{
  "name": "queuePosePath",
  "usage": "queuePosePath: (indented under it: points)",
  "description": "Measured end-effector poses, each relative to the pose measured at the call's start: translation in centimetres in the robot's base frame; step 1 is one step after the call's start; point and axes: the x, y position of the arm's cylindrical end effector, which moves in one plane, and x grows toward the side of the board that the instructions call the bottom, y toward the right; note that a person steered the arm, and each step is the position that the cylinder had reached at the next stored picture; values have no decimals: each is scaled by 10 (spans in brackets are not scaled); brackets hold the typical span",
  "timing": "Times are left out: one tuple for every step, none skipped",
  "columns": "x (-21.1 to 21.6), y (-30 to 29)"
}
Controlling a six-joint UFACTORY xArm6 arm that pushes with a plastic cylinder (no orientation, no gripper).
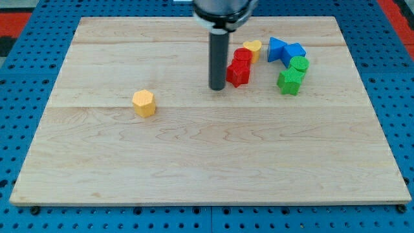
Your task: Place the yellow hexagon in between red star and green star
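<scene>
The yellow hexagon (144, 103) lies alone on the wooden board (207, 162), left of centre. The red star (237, 74) sits at the upper middle, with a red round block (243, 57) touching it just above. The green star (289, 81) lies to the right of the red star, with a gap between them. My tip (217, 87) stands just left of the red star, close to it, and well to the right of the yellow hexagon.
A yellow heart (253, 48) sits above the red blocks. Two blue blocks (277, 49) (295, 51) lie at the upper right, and a green round block (299, 64) touches the green star from above. Blue pegboard surrounds the board.
</scene>
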Motion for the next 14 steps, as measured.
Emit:
queuePosePath:
  points:
    - [-18, -81]
    - [-39, -161]
    - [-19, -252]
    - [25, -268]
    - [40, -207]
    - [40, -120]
    - [40, -44]
    - [42, -10]
    - [61, -31]
    - [81, -25]
    - [75, 24]
    - [55, 75]
    - [53, 100]
    - [69, 62]
